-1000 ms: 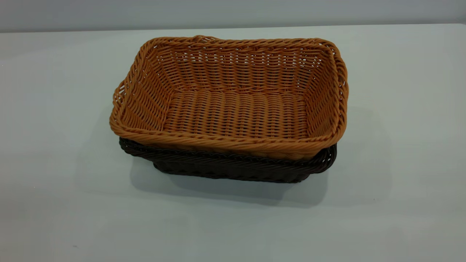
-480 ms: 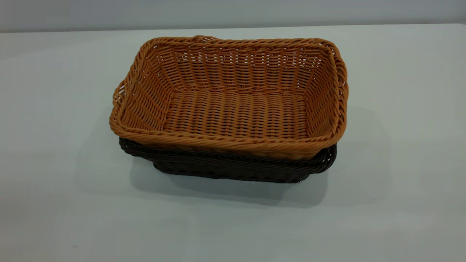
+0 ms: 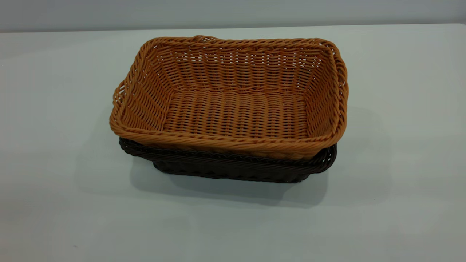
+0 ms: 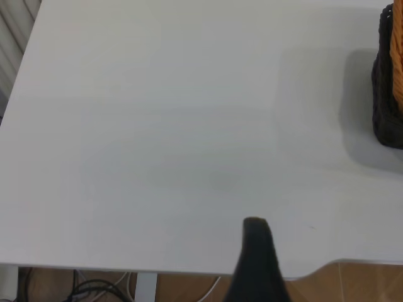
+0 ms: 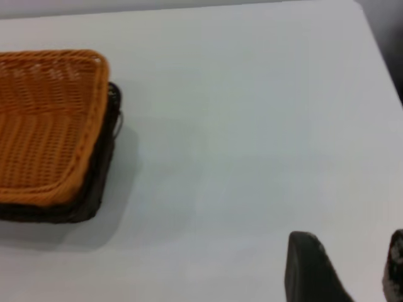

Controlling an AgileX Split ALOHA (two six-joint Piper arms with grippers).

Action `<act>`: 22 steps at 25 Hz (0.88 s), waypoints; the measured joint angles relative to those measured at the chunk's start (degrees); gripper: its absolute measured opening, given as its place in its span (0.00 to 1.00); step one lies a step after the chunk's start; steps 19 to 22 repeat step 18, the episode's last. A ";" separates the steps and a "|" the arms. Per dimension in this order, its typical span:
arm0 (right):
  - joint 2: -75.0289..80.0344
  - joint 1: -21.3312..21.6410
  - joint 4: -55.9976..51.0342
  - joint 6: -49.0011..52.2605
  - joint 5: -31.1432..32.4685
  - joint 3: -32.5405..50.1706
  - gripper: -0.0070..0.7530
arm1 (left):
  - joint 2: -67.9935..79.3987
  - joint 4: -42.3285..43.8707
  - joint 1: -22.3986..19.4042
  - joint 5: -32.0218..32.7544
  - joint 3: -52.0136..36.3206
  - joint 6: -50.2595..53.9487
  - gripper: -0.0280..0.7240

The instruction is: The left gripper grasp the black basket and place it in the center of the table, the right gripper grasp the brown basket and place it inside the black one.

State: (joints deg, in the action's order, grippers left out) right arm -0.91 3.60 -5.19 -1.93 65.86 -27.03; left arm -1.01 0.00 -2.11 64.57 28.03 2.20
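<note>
The brown basket (image 3: 236, 112) sits nested inside the black basket (image 3: 233, 167) in the middle of the table (image 3: 54, 163). Only the dark rim and front wall of the black basket show below it. Neither gripper shows in the exterior view. In the left wrist view my left gripper (image 4: 255, 258) is a dark blurred shape over the table's edge, far from the black basket (image 4: 385, 100). In the right wrist view my right gripper (image 5: 349, 267) is partly closed over bare table, well apart from the brown basket (image 5: 44, 126) and the black basket (image 5: 101, 182).
The table's edge (image 4: 157, 269) shows in the left wrist view, with floor and cables below it. A table corner (image 5: 362, 9) shows in the right wrist view. A grey wall (image 3: 233, 12) runs behind the table.
</note>
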 joint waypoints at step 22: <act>0.00 0.00 2.01 2.53 -0.06 0.06 0.32 | 0.00 0.00 0.00 -0.07 0.00 0.04 0.71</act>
